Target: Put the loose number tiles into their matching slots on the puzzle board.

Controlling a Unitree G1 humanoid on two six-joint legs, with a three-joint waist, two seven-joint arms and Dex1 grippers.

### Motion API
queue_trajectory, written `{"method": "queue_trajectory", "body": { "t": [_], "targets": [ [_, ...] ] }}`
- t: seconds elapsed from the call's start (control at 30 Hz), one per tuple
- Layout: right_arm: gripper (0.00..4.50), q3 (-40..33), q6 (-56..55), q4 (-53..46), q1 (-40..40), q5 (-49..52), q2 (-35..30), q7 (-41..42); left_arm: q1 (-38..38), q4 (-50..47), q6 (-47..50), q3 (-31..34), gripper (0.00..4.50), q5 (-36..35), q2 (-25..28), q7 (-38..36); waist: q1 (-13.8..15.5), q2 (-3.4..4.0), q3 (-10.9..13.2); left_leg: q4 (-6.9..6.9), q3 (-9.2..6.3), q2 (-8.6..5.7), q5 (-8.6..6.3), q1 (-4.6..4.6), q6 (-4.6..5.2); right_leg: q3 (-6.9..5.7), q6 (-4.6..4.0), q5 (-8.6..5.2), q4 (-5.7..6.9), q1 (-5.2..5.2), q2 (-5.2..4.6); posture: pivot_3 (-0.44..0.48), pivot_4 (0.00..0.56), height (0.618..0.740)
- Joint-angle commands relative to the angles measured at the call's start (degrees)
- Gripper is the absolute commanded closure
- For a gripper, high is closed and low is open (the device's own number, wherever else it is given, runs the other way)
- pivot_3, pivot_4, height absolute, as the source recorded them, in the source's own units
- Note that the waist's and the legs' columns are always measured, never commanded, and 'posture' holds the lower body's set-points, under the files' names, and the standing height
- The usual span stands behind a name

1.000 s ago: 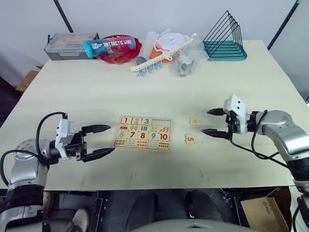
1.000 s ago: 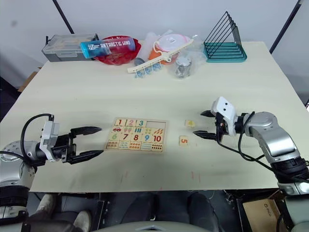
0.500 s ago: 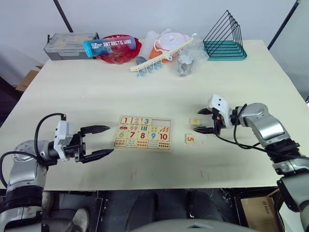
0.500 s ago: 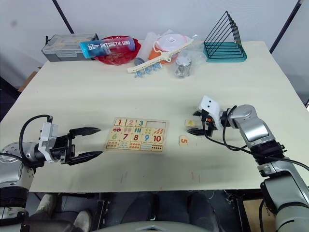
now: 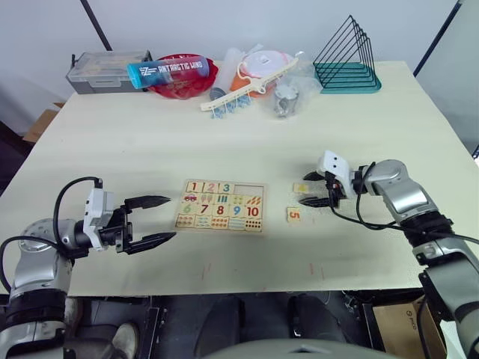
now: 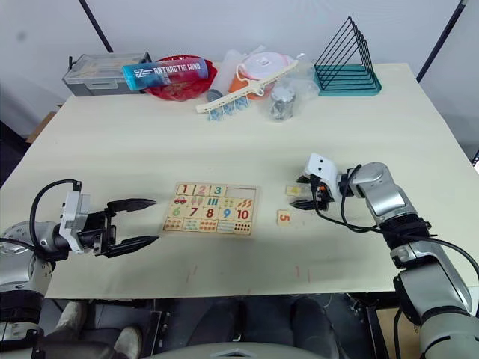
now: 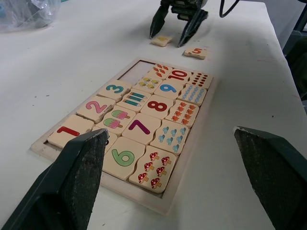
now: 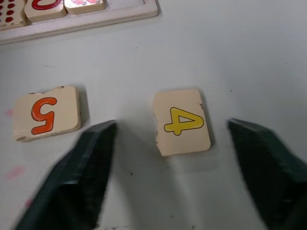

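Left gripper (image 5: 153, 221) hangs low over the counter (image 5: 150, 149) just left of the puzzle board (image 5: 221, 206), fingers spread wide, holding nothing. On the board, tiles 1 (image 7: 71, 131), 2 (image 7: 97, 106) and 3 (image 7: 115, 89) sit in the top-row slots — so three of five placed. The two remaining slots (image 7: 140, 69) at the right end of that row are bare wood. Right of the board, the 4 tile (image 8: 183, 121) and 5 tile (image 8: 46, 115) lie loose on the counter, near each other but apart. Right gripper (image 5: 313, 188) is down at the 4 tile, fingers open and straddling it, not yet closed on it. Likely step: grasping the 4; then the 5 is left.

The right wrist view gives the digits clearly and shows a chipped edge on the 5 tile; the head views barely resolve the 4. The left wrist view shows the empty recess and the right gripper bracketing the 4 — the head views leave that unclear.
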Motion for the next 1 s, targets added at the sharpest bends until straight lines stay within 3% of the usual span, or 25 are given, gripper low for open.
{"method": "queue_trajectory", "body": {
  "t": [0.03, 0.13, 0.37, 0.7, 1.0],
  "targets": [
    [2.24, -1.00, 0.00, 0.31, -0.48, -0.23, 0.34, 0.16, -0.16, -0.88, -0.51, 0.95, 0.00, -0.50, 0.77, -0.54, 0.02, 0.00, 0.00, 0.00, 0.00, 0.00, 0.00, 0.00, 0.00, 0.00, 0.00, 0.00, 0.00, 0.00, 0.00, 0.000, 0.150, 0.740],
    [3.63, -1.89, 1.58, -0.91, 0.00, 0.56, 0.51, 0.33, 0.00, -0.91, -0.53, 0.86, 0.00, -0.29, 0.73, -0.31, -0.01, 0.00, 0.00, 0.00, 0.00, 0.00, 0.00, 0.00, 0.00, 0.00, 0.00, 0.00, 0.00, 0.00, 0.00, 0.000, 0.150, 0.740],
    [3.67, -2.10, 7.76, -12.97, 1.80, 1.03, -1.18, -0.53, -0.50, -1.80, 1.00, 1.51, 0.00, -1.25, 0.48, 0.91, 0.05, 0.09, 0.06, -0.01, -0.01, 0.00, 0.00, -0.01, 0.00, 0.01, 0.00, 0.00, 0.00, -0.01, -0.01, 0.000, 0.150, 0.740],
    [3.67, 2.44, 32.38, -31.40, -0.84, 0.05, -1.14, -6.28, -0.89, -2.35, 2.37, 1.82, 0.00, -1.91, 0.91, 1.18, 0.06, 0.11, 0.08, -0.01, -0.02, 0.00, 0.00, -0.02, 0.00, 0.00, 0.00, 0.00, 0.00, -0.03, -0.02, 0.000, 0.150, 0.740],
    [3.67, 9.54, 44.47, -30.73, -12.38, 1.75, 4.46, -7.36, -0.52, -3.16, 2.75, 2.22, 0.00, -1.93, 1.03, 1.94, 0.03, 0.10, 0.07, -0.05, -0.03, 0.00, 0.00, -0.08, 0.00, -0.01, -0.01, 0.00, 0.00, -0.13, -0.02, 0.000, 0.150, 0.740]
  ]
}}
